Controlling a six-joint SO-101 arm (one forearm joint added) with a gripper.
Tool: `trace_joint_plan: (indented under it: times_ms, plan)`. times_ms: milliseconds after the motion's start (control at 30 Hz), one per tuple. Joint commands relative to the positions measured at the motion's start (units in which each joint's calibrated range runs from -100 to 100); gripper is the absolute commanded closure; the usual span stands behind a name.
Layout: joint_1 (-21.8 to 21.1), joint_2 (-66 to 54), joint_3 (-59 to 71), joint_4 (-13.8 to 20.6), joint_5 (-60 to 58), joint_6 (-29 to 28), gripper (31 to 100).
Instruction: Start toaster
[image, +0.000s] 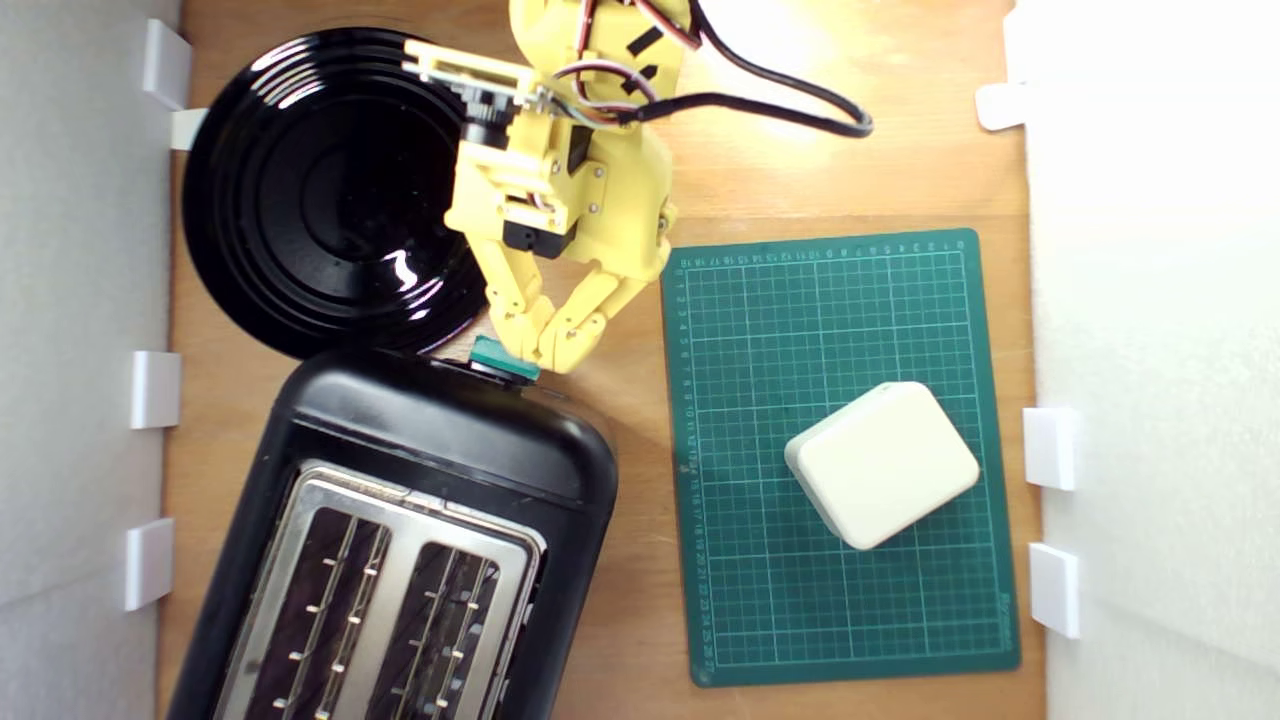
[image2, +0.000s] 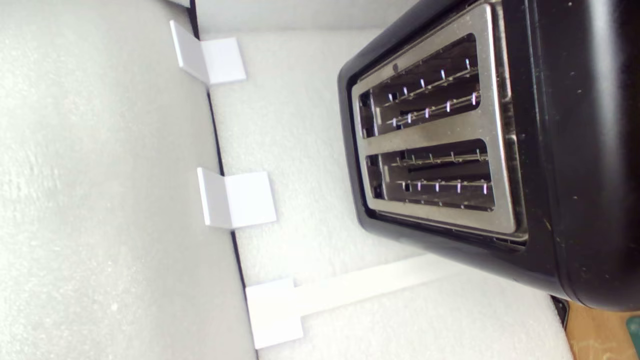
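Observation:
The black toaster fills the lower part of the exterior view's left side, its silver top plate and two slots facing up. Its teal-green lever knob sticks out from the end nearest the arm. My yellow gripper points down at that end, its two fingers meeting at their tips in a V, so it is shut. The tips sit at the knob's right end, touching or almost touching it. The wrist view shows the toaster and its slots; the gripper and knob are out of that picture.
A round glossy black plate lies beside the arm, against the toaster's end. A green cutting mat with a cream box lies at the exterior view's right. White foam walls with white brackets bound both sides.

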Motion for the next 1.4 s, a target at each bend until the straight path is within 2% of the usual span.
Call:
trace_joint_plan:
  times_ms: [0,133,333,400,467,533,833,1067,1367]
  plan:
    - [-3.15,-7.41,1.74,-1.76,-0.08,-4.78,98.8]
    - [-5.61,-13.74,5.65,-4.01,0.0,-9.23,98.9]
    - [-9.02,-25.81,16.28,-4.67,-0.17,-13.48,98.9]
    - [-9.18,-31.14,21.1,-6.17,-0.17,-14.21,98.9]
    - [-9.02,-39.05,29.09,-9.36,-0.17,-14.26,98.9]
    - [-9.18,-44.38,35.36,-10.2,-0.25,-14.16,98.9]
    - [-9.74,-64.28,56.99,-9.64,-0.08,-13.79,98.9]
    - [-10.61,-65.36,60.71,-10.58,-0.08,-14.95,98.9]
    - [-10.69,-65.36,70.16,-9.54,-0.17,-16.83,98.9]
